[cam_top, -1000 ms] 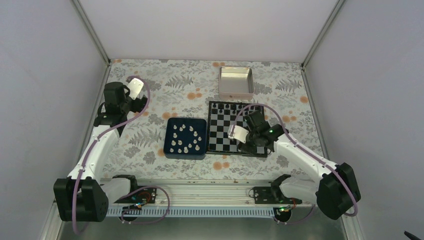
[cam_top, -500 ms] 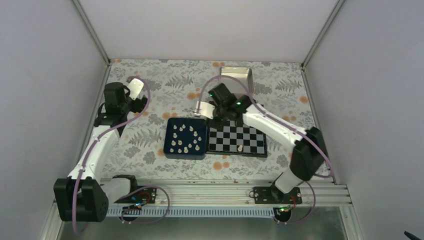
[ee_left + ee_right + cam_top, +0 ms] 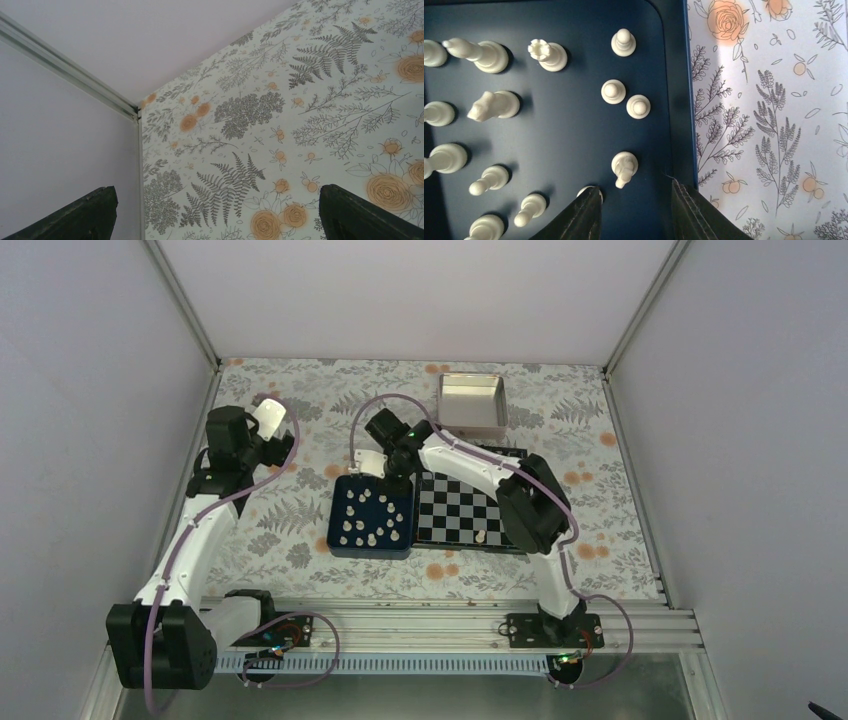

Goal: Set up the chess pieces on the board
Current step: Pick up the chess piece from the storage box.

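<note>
**Top external view.** I read the right gripper [image 3: 383,473] over the far edge of the dark blue tray [image 3: 338,542]. The tray holds the white chess pieces [image 3: 368,516], all standing loose on its floor. The board [image 3: 452,502] lies just beside the tray on its right, with a single white piece [image 3: 481,537] in its near rows (dark pieces line the far rows). A silver tin [image 3: 472,405] sits beyond the board. The left gripper [image 3: 275,435] hangs well apart at the far left, above the floral cloth [image 3: 300,570].

**Left wrist view.** Both fingers [image 3: 85,217] sit at the bottom corners of the frame, spread fully wide. Only cloth shows between them, and nothing is held.

**Right wrist view.** The fingers [image 3: 696,215] stand partly apart above the tray floor, holding nothing. A pawn [image 3: 624,168] stands just ahead of the gap. Another piece base [image 3: 588,189] shows at the tip of the other finger; I cannot tell whether they touch.
</note>
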